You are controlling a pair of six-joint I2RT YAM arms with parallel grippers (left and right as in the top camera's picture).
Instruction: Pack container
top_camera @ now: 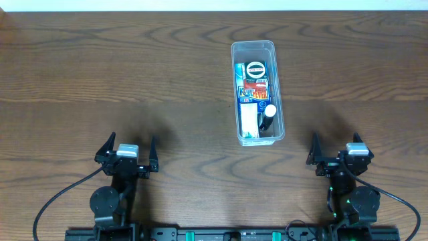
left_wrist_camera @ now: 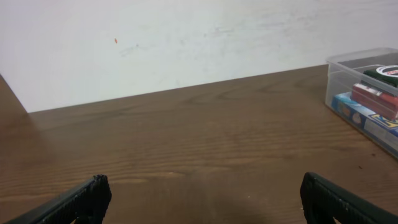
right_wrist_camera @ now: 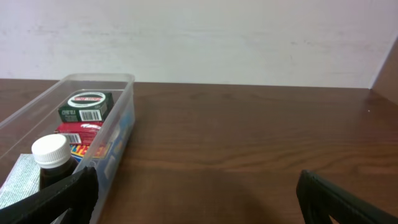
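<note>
The left claw (top_camera: 132,146) hangs over the near edge of the tabletop (top_camera: 100,73), on its left half. Its jaws are spread wide and hold nothing, and its wrist view shows only wood grain between the fingers.

Right of the middle and towards the far edge stands the container (top_camera: 253,51), upright, its long side running from far edge to near edge. It is well apart from both claws. Inside lie a green box (top_camera: 255,69) at the far end, a red box (top_camera: 256,85) next to it, and a blue box (top_camera: 249,99) partly under them. Towards the near end are a white packet (top_camera: 249,122) and a dark bottle (top_camera: 267,115) with a white cap. No lid is in view.

The right claw (top_camera: 336,146) hovers over the near edge on the right half, also released and empty, with the container just ahead and to its left.

No loose item shows on the wood outside the container in any view, so the packing looks finished or very nearly so. If anything is left, it would be pieces outside these views.
</note>
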